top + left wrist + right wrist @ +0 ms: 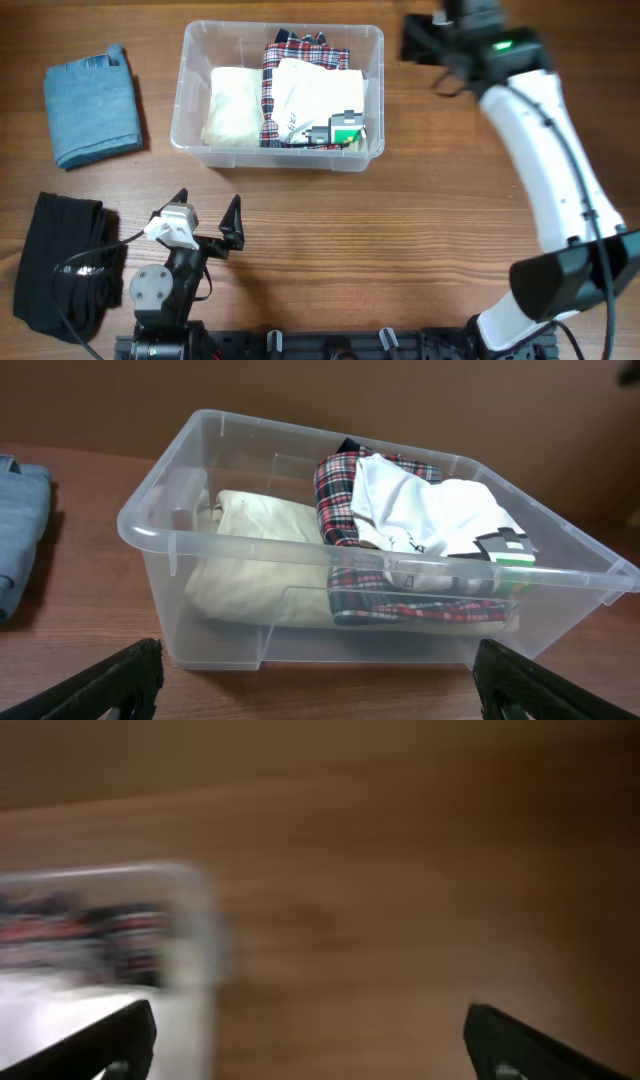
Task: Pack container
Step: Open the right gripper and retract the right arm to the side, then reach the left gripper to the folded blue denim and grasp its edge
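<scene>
1. The container (193, 60) sits at the 12 o'clock side of the wooden table (420, 230), seen from above. It is a clear plastic box with no lid on it.
2. Inside it, a folded cream cloth (235, 108) lies at the 9 o'clock side.
3. A red checked shirt (300, 48) lies at the 3 o'clock side, just beside the cream cloth.
4. A white cloth (315, 95) lies on top of the checked shirt. It has a grey and green patch (347, 128) at its 5 o'clock corner.
5. A folded blue cloth (92, 105) lies on the table at 10 o'clock, apart from the box.
6. A black cloth (62, 265) lies at 8 o'clock, near the table edge.
7. The left gripper (207, 205) is at 7 o'clock, just beside the black cloth. Its two fingers are spread wide and hold nothing.
8. Its camera looks at the front wall of the container (250, 557), with the clothes showing through the plastic.
9. The right arm (540, 150) reaches up to 1 o'clock, just past the 3 o'clock end of the box.
10. The right gripper (310, 1045) has its fingers spread wide too, with nothing between them. Its picture is blurry. The container (195, 950) shows at 9 o'clock there, with bare table beside it.
</scene>
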`<state>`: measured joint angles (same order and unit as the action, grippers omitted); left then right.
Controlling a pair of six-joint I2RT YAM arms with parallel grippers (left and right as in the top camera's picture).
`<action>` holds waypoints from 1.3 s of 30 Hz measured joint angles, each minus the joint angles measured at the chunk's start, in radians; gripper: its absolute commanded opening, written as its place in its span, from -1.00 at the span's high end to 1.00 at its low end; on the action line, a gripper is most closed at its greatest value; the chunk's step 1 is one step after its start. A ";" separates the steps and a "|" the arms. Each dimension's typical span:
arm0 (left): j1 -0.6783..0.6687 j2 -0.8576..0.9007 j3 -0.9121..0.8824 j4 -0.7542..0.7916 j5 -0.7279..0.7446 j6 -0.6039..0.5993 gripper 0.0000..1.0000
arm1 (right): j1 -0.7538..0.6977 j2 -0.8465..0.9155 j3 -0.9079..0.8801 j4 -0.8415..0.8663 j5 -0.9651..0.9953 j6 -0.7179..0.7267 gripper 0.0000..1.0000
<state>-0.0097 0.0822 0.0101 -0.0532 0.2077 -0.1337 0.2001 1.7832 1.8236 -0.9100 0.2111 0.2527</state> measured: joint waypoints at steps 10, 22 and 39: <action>0.000 0.000 0.000 0.000 0.000 0.000 -0.99 | -0.318 0.000 -0.023 -0.063 0.012 0.003 -0.99; 0.000 0.000 0.000 0.000 0.000 0.000 -1.00 | -0.318 0.000 -0.023 -0.063 0.011 0.003 -1.00; 0.000 0.427 0.694 -0.418 -0.091 -0.006 -0.99 | -0.318 0.000 -0.025 -0.062 0.011 0.003 -0.99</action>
<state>-0.0097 0.5095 0.7044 -0.4713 0.1169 -0.1398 -0.1177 1.7832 1.7988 -0.9722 0.2218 0.2562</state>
